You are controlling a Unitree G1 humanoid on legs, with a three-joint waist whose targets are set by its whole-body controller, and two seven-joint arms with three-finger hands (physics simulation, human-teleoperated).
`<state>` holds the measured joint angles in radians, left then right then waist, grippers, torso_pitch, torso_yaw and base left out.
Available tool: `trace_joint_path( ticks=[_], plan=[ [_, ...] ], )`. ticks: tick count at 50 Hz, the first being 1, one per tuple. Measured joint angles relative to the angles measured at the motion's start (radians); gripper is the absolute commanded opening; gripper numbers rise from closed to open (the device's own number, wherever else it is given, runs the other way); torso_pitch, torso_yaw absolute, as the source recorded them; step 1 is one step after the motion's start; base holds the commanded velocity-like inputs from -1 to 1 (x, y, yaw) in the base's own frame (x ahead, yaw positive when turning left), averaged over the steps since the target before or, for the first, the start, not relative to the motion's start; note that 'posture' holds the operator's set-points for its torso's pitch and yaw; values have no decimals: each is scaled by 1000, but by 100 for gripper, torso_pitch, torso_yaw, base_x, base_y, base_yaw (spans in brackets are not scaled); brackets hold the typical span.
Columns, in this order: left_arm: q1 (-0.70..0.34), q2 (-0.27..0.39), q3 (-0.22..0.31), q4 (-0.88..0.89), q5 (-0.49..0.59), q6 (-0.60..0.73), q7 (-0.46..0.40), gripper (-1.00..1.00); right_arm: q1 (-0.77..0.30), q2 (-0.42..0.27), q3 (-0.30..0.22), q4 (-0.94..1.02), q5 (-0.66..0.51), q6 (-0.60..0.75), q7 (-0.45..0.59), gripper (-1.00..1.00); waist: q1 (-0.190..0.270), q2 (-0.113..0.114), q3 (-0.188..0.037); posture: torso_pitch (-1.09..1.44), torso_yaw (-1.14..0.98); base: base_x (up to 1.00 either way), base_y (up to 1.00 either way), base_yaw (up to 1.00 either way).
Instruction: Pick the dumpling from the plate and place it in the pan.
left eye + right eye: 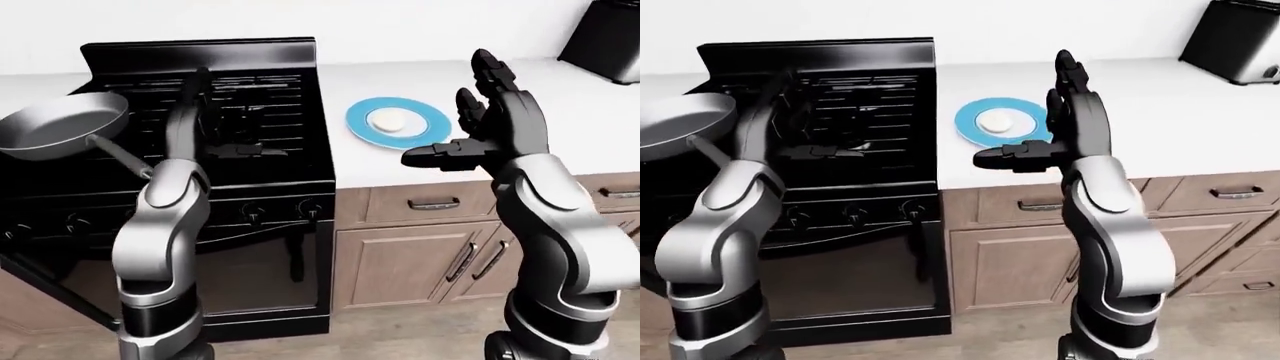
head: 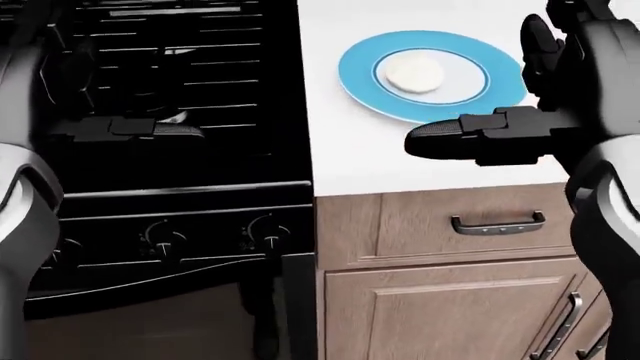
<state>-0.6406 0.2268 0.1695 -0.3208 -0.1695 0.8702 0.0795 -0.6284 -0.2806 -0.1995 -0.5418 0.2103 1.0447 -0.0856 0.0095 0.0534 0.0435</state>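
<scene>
A pale dumpling (image 2: 414, 73) lies in the middle of a blue plate (image 2: 360, 88) on the white counter (image 2: 400, 165), just right of the stove. A grey pan (image 1: 58, 129) sits at the stove's left edge in the left-eye view, its dark handle pointing right. My right hand (image 1: 456, 124) is open just right of the plate and a little nearer me, fingers upright and thumb pointing left, with nothing in it. My left hand (image 1: 226, 118) is open too, raised over the stove grates to the right of the pan.
The black stove (image 1: 250, 180) has a row of knobs (image 2: 265, 231) and an oven door below. Wooden cabinets and drawers with dark handles (image 2: 497, 223) stand under the counter. A dark appliance (image 1: 605, 37) stands on the counter at the top right.
</scene>
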Motion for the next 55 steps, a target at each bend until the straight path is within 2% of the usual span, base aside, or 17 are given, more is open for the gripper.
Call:
trace_joint_path(
  ticks=[5, 9, 12, 15, 20, 23, 25, 26, 29, 34, 36, 38, 40, 43, 46, 48, 55],
  plan=[
    [-14, 1, -7, -14, -2, 5, 1, 100, -11, -7, -13, -12, -2, -5, -4, 100, 5, -43, -10, 0, 0, 20, -6, 0],
    [-19, 4, -5, -24, -4, -7, 0, 100, -11, -6, -10, -15, -5, -21, -4, 100, 13, -111, -16, 0, 0, 21, -6, 0],
    [-6, -11, -25, -9, -8, -12, -5, 100, 1, -9, -22, -9, -11, -10, -10, 100, -7, -102, 0, 0, 0, 21, -5, 0],
    [-2, -12, -34, 3, -16, 2, -13, 100, 3, -9, -24, 0, -18, 2, -15, 100, -12, -94, -3, 0, 0, 21, -6, 0],
    [-13, -6, -18, -20, -11, -5, -7, 100, -5, -10, -20, -12, -16, -9, -9, 100, -14, -41, 1, 0, 0, 19, -3, 0],
    [-22, -4, -17, -25, -10, -7, -5, 100, -15, -12, -20, -13, -16, -7, -9, 100, -18, 10, -13, 0, 0, 18, 0, 0],
    [-13, 0, -9, -21, -9, -5, -3, 100, -7, -1, -8, -13, -14, -5, -7, 100, -4, -4, -3, 0, 0, 17, 0, 0],
    [-6, 1, -5, -17, -7, -1, 0, 100, -4, 2, 0, -8, -10, -1, -4, 100, 0, 1, -2, 0, 0, 17, 0, 0],
    [-6, 2, -1, -9, -2, 13, 5, 100, -3, 1, 4, -2, -4, 8, 1, 100, 3, -7, -11, 0, 0, 17, 0, 0],
    [-16, 3, -5, -26, -7, 3, 2, 100, -15, -4, -8, -20, -11, -3, -3, 100, 9, -68, -10, 0, 0, 17, 0, 0],
    [-20, 4, -5, -25, -7, 0, 2, 100, -18, -5, -8, -21, -11, -8, -2, 100, 11, -105, -15, 0, 0, 17, 0, 0],
    [-16, -6, -14, -24, -9, -1, 1, 100, -12, -9, -17, -16, -13, -10, -3, 100, -4, -94, -8, 0, 0, 15, 0, 0],
    [-11, -11, -31, -13, -16, 4, -5, 100, 1, -8, -26, -6, -20, -1, -8, 100, -12, -99, -4, 0, 0, 11, 0, 0],
    [-14, -6, -26, -14, -22, 8, -10, 100, -6, -7, -20, -3, -27, 3, -13, 100, -11, -91, 3, 0, 0, 0, 0, 0],
    [-17, 1, -5, -23, -26, 1, -8, 100, -11, -2, 0, -1, -35, -11, -13, 100, -17, -62, 17, 0, 0, 0, 0, 0],
    [-16, 6, 1, -22, -29, -6, -5, 100, -13, 0, 4, 7, -39, -17, -7, 100, -20, -32, 10, 0, 0, 0, 0, 0],
    [7, 21, 17, 78, -20, -46, 1, 100, -3, 3, 7, 65, -44, -56, 20, 100, -9, -67, -3, 0, 0, 0, 0, 0]
  ],
)
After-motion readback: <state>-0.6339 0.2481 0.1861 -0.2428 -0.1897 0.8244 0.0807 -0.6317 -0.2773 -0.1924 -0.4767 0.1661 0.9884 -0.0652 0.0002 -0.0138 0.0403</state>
